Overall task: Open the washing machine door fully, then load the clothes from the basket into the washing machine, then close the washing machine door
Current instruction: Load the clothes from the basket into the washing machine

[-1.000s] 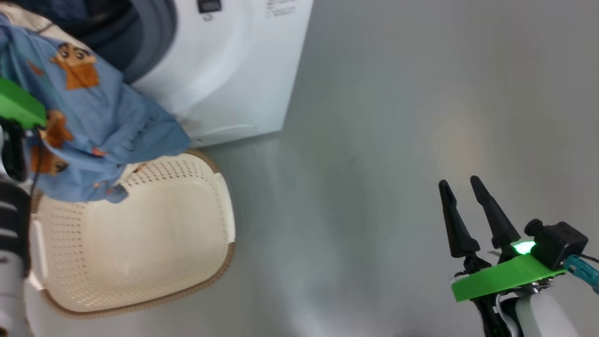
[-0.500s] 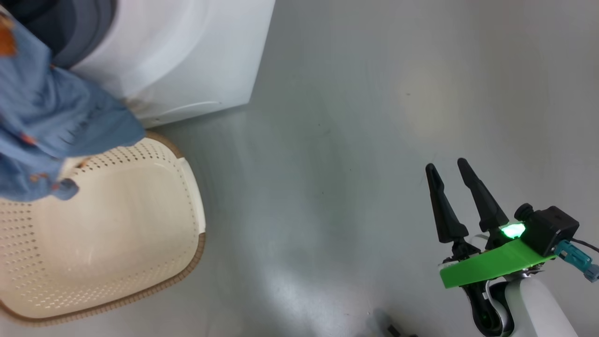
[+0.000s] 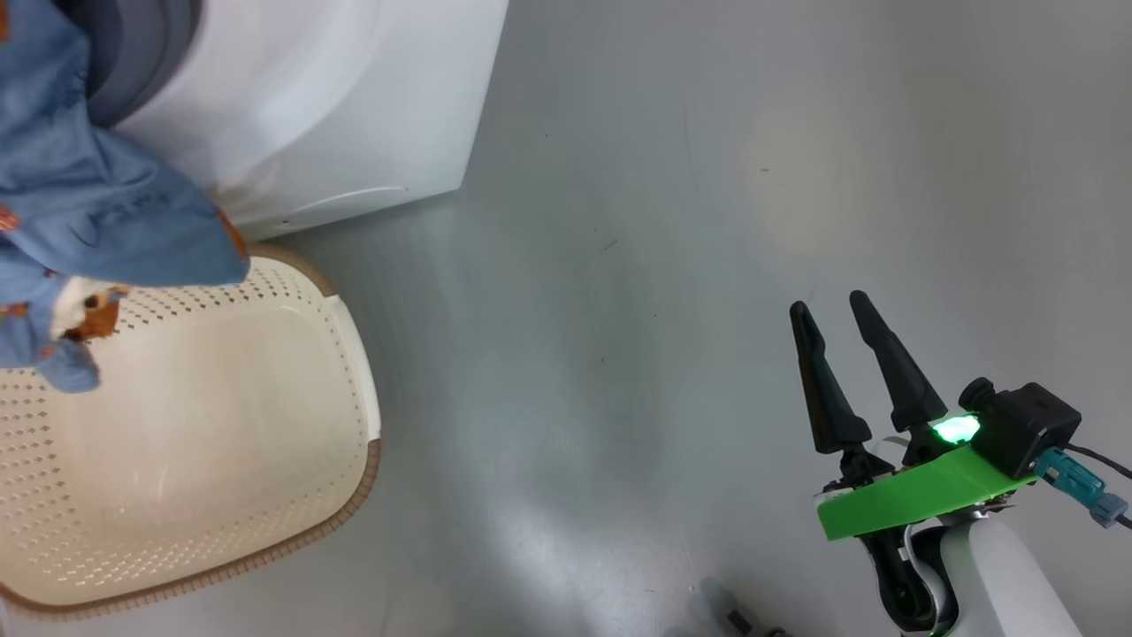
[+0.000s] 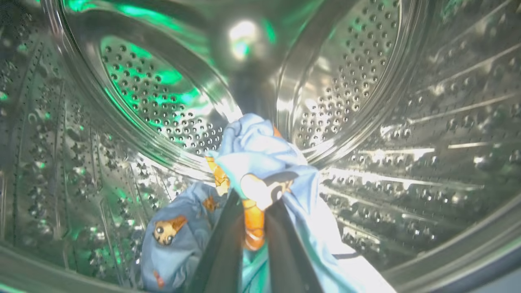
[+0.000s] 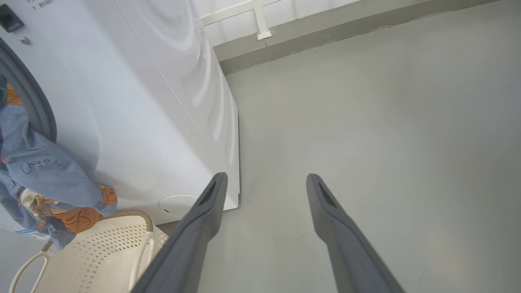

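Note:
Inside the steel drum (image 4: pixel 154 89) of the washing machine (image 3: pixel 336 97), my left gripper (image 4: pixel 256 199) is shut on the light blue printed clothes (image 4: pixel 260 146). The fabric bunches over the fingertips, and more of it lies on the drum floor. In the head view the rest of the clothes (image 3: pixel 97 221) trails out of the opening and hangs over the far rim of the cream basket (image 3: pixel 367 478). The basket's inside looks bare. My right gripper (image 3: pixel 831 305) stands open over the floor at the lower right, holding nothing. The washing machine door is out of view.
In the right wrist view the white washing machine (image 5: pixel 142 101) fills the left, with the clothes (image 5: pixel 36 171) hanging above the basket (image 5: pixel 101 252). Open grey floor (image 5: pixel 366 122) runs to a wall base behind. My right gripper (image 5: pixel 264 179) points across it.
The head camera has turned, so the whole picture has slid left. The clothes have gone further into the machine's opening, and less fabric hangs over the basket. The right gripper stays open.

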Robot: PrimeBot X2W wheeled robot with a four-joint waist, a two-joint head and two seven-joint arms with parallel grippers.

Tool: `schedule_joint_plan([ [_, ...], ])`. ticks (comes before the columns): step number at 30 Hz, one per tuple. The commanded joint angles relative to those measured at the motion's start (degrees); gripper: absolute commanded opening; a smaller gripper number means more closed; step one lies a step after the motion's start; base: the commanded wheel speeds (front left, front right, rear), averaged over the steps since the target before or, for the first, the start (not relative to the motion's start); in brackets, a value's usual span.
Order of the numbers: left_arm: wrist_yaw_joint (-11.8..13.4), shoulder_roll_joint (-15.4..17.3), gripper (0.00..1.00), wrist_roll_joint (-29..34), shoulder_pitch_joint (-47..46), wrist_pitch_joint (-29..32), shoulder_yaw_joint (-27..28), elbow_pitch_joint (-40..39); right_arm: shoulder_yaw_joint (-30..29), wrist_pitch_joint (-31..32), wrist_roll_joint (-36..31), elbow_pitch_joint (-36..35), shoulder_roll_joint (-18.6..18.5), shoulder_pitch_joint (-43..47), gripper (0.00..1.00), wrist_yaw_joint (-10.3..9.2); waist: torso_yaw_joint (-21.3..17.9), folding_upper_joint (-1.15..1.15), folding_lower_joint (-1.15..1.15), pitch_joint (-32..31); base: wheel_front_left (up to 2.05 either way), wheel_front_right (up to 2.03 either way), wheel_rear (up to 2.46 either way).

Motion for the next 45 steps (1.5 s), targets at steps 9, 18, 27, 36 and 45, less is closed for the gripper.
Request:
schedule_joint_plan([
  [9,-1.0,2.1,1.00,0.9,-0.3,-0.3,0.7,4.8,1.2,-0.3,1.1,-1.0,-0.6,1.2,1.00,0.17,0.9,0.00,0.00,-0.7,0.00,0.00,0.00],
  [18,-2.5,0.0,1.00,-0.1,2.0,-0.3,1.3,4.6,1.0,-0.3,0.8,-1.2,-1.0,1.3,1.00,0.17,2.5,0.00,0.00,-1.3,0.00,0.00,0.00],
  [27,-3.5,-3.2,1.00,-2.1,7.7,-0.3,3.4,-0.1,0.3,-0.3,0.7,-1.3,-1.8,1.5,1.00,0.17,4.5,0.00,0.00,-1.9,0.00,0.00,0.00],
  [36,-4.0,-5.9,1.00,-2.9,17.6,-0.3,5.1,-9.0,-1.0,-0.3,0.6,-1.7,-2.6,1.8,1.00,0.17,6.4,0.00,0.00,-2.4,0.00,0.00,0.00],
  [45,-4.1,-10.7,1.00,-4.0,32.6,-0.3,6.6,-23.1,-2.4,-0.3,0.2,-2.5,-3.2,2.0,1.00,0.17,8.2,0.00,0.00,-1.8,0.00,0.00,0.00],
])
